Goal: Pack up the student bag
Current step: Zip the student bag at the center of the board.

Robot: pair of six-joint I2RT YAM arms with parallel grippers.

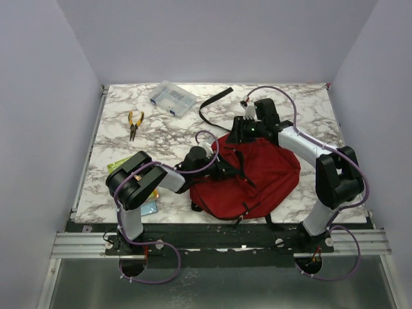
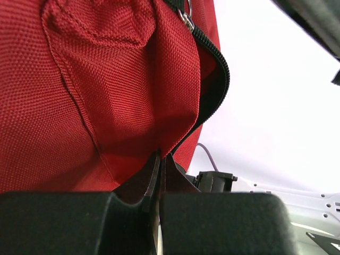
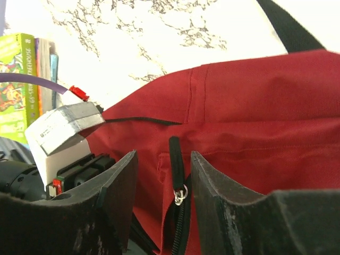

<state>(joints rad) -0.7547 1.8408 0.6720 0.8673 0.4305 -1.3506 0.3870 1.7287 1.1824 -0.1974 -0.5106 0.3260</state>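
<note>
The dark red student bag [image 1: 264,177] lies on the marble table between my arms, its black zip partly open. My left gripper [image 1: 224,169] is at the bag's left side. In the left wrist view it [image 2: 160,159] is shut on a fold of the red fabric [image 2: 106,95] beside the zip's edge [image 2: 215,90] and holds it up. My right gripper [image 1: 241,134] is at the bag's far edge. In the right wrist view it [image 3: 163,156] is open, and the black zip pull tab [image 3: 176,159] with its metal ring hangs between the fingers, untouched.
A clear plastic box [image 1: 172,98] stands at the back of the table. Yellow-handled pliers [image 1: 134,123] lie to its left. Books [image 1: 122,165] lie near the left arm and show in the right wrist view [image 3: 18,79]. A black strap [image 1: 214,105] trails behind the bag.
</note>
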